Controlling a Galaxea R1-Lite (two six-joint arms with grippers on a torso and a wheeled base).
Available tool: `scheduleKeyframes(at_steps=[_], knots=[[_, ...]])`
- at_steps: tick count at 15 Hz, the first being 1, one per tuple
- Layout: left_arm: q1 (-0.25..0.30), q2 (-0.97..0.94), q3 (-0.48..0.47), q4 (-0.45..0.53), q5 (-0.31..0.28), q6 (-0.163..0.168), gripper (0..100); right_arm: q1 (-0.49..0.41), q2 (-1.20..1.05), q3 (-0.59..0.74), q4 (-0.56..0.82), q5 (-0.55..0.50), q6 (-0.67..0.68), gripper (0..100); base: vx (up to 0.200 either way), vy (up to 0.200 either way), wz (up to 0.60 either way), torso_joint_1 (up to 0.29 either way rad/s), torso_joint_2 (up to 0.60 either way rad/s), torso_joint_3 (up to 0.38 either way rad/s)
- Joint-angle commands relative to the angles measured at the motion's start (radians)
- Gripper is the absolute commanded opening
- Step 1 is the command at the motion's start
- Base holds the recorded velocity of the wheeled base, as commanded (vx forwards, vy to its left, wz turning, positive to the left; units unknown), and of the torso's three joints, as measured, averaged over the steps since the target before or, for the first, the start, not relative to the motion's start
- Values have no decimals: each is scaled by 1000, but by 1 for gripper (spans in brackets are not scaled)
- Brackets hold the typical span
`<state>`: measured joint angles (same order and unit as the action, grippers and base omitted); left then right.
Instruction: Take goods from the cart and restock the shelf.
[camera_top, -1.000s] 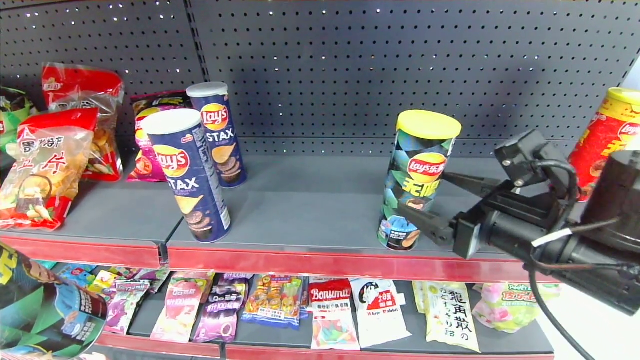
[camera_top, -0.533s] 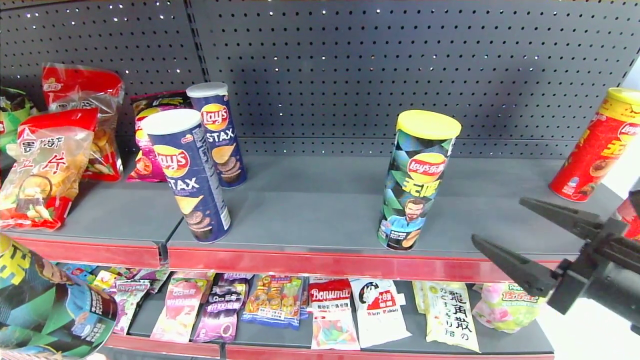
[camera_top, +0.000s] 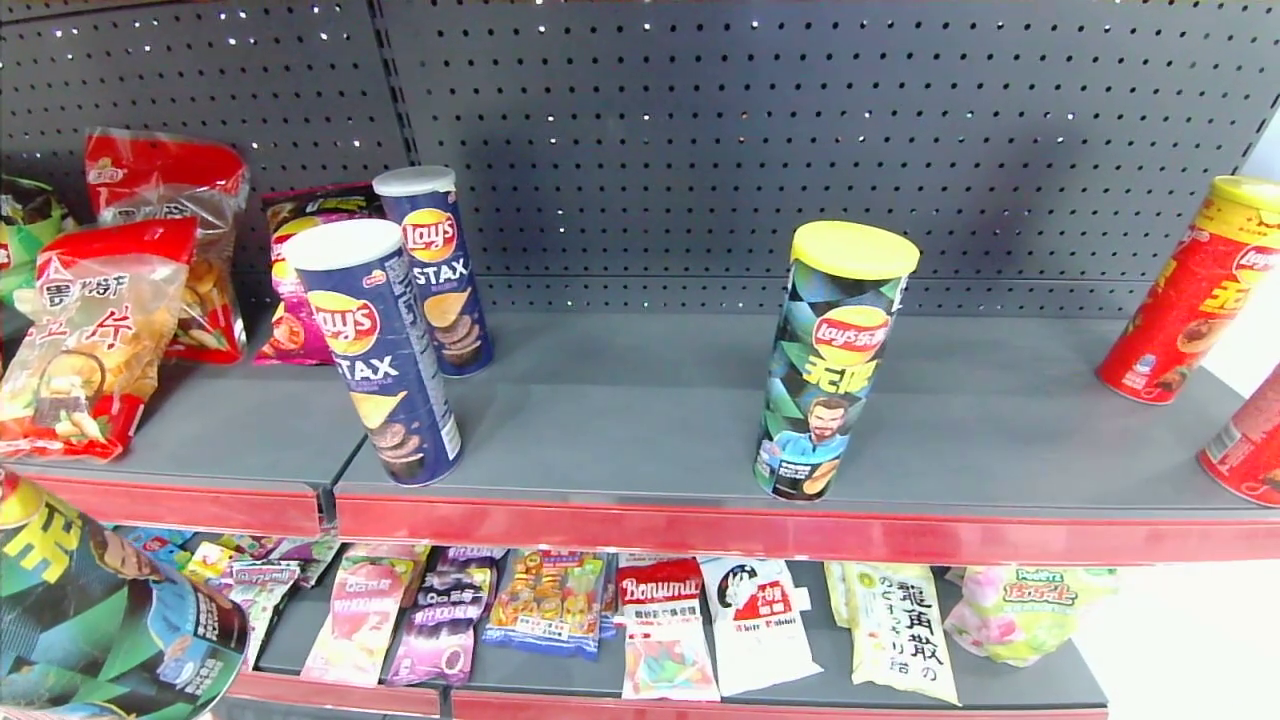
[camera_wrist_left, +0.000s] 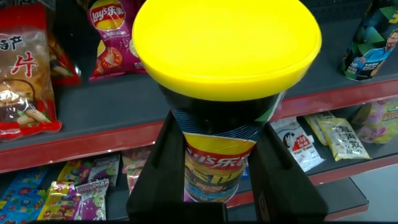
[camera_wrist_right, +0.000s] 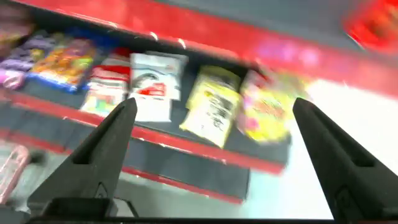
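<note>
left gripper (camera_wrist_left: 219, 186): jaws clenched on a green chip can (camera_wrist_left: 227, 50) with a yellow lid, held low at the robot's left, in front of the shelf (camera_top: 640, 410). right gripper (camera_wrist_right: 217, 162): jaws released and spread wide, facing sachets (camera_wrist_right: 214, 109) on the tier below. a matching can (camera_top: 835, 360) stands upright on the shelf, well apart from two blue cans (camera_top: 380, 350).

shelf (camera_top: 640, 400) — matt grey metal | canister (camera_wrist_left: 217, 168) — glossy print | lid (camera_wrist_left: 227, 43) smooth yellow plastic
</note>
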<state>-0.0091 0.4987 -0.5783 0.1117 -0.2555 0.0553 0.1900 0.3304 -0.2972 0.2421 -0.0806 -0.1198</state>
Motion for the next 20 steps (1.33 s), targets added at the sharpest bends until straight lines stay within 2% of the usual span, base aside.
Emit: scheduleKeyframes(at_steps=[1, 2, 3, 4, 5, 7, 9, 10, 12, 15, 16, 17, 18, 20], knots=[[1, -6, 9, 0, -2, 0, 0, -81, -232, -16, 135, -37, 60, 100, 0, 0, 0, 0, 0, 0], [0, -9, 12, 0, -4, 0, 0, -81, -232, 128, 11, -34, 66, 100, 0, 0, 0, 0, 0, 0], [0, -12, 20, 0, -4, 0, 0, -80, -232, 185, -58, -34, 68, 100, 0, 0, 0, 0, 0, 0], [0, -25, 29, -1, -4, 0, 0, -60, -229, 282, -279, 73, 77, 100, 0, 0, 0, 0, 0, 0], [0, -29, 31, -1, -4, 0, 0, -53, -231, 282, -276, 117, 74, 100, 0, 0, 0, 0, 0, 0], [0, -46, 44, -1, -5, -2, 0, -57, -231, 285, -279, 110, 60, 100, 0, 0, 0, 0, 0, 0], [1, -49, 44, -1, -7, -2, 0, -57, -223, 283, -271, -65, 86, 100, 0, 0, 0, 0, 0, 0], [1, -48, 44, -1, -7, -3, 0, -61, -185, 282, -267, -99, 94, 100, 0, 0, 0, 0, 0, 0], [0, -45, 44, -1, -8, -2, 0, -116, -105, 283, -268, -153, 88, 100, 0, 0, 0, 0, 0, 0], [0, -49, 48, -1, -8, -6, 0, -233, -175, 280, -268, -171, 65, 100, 0, 0, 0, 0, 0, 0], [0, -62, 52, -1, -8, -8, 0, -234, -249, 285, -271, -77, 61, 100, 0, 0, 0, 0, 0, 0], [0, -71, 55, -1, -13, -8, 0, -179, -326, 285, -273, 102, 69, 100, 0, 0, 0, 0, 0, 0], [1, -77, 61, -1, -25, -6, 0, -192, -330, 283, -267, 186, 78, 100, 0, 0, 0, 0, 0, 0], [1, -94, 64, -1, -57, -6, 0, -192, -330, 297, -244, 130, 83, 100, 0, 0, 0, 0, 0, 0]])
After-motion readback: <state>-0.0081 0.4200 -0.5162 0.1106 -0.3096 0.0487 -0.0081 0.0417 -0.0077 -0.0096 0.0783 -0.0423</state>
